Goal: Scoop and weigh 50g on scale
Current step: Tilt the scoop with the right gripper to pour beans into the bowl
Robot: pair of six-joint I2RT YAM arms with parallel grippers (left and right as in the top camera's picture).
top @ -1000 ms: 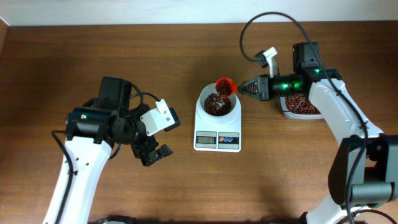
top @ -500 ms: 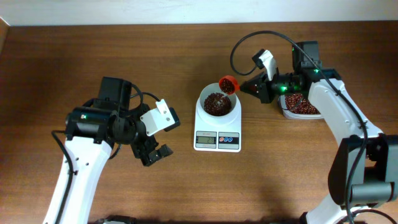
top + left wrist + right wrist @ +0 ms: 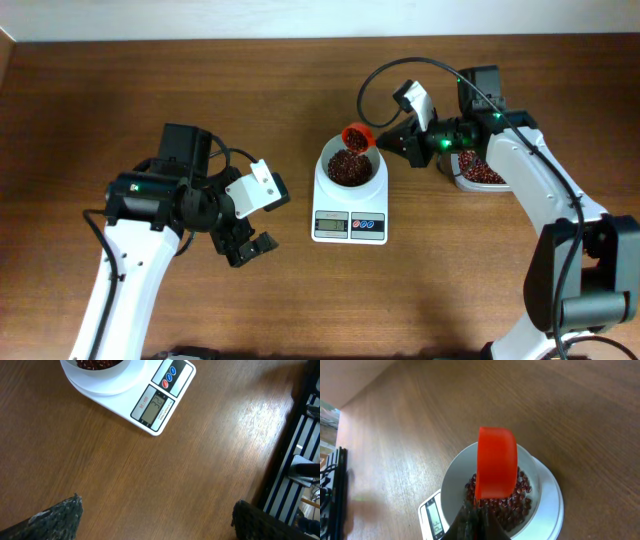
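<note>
Since a moment ago the right gripper (image 3: pixel 385 141) has rolled its orange-red plastic measuring scoop (image 3: pixel 356 135) over the bowl, jaws pinching the handle. One small white digital scale (image 3: pixel 349 225) holds the small dark red-brown beans (image 3: pixel 347 168); one clear plastic tub (image 3: pixel 458 183) holds more. It has one red button (image 3: pixel 165 383) and two blue buttons (image 3: pixel 173 370), and the LCD (image 3: pixel 154 406) digits are unreadable. The left gripper (image 3: pixel 250 245) is spread and empty.

Between the spread fingers of the left gripper (image 3: pixel 258 222) lies only bare table (image 3: pixel 300 290). Bare wood runs on ahead of it up to the scale (image 3: pixel 349 222), the one obstacle on that side, well apart. The right gripper (image 3: pixel 475 527), clamped on the orange-red scoop (image 3: pixel 495 462), has the scale's bowl (image 3: pixel 452 477) of beans (image 3: pixel 517 502) right below and ahead, leaving little room downward. Behind it the clear tub (image 3: pixel 478 172) sits near its arm. A black cable (image 3: pixel 372 80) loops above that gripper. Beyond the bowl, farther ahead, the table is open wood.
</note>
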